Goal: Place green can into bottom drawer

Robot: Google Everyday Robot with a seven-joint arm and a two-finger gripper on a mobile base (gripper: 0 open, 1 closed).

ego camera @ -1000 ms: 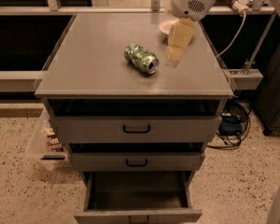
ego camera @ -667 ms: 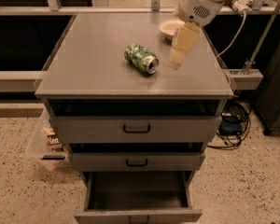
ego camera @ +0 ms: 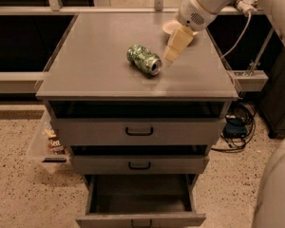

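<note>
The green can [ego camera: 144,59] lies on its side on the grey cabinet top [ego camera: 99,65], silver end facing front right. My gripper [ego camera: 172,55] hangs from the white arm at the upper right, its cream fingers pointing down just right of the can, not touching it. The bottom drawer [ego camera: 140,198] is pulled open at the foot of the cabinet, with a dark box interior and nothing in it.
A shallow cream bowl [ego camera: 171,28] sits at the back right of the top, partly behind the arm. Two upper drawers with black handles [ego camera: 139,131] are slightly ajar. A clear bin [ego camera: 48,141] stands on the floor at left, cables [ego camera: 237,125] at right.
The view has not shifted. My gripper has moved slightly left, closer to the can. The can has not moved.
</note>
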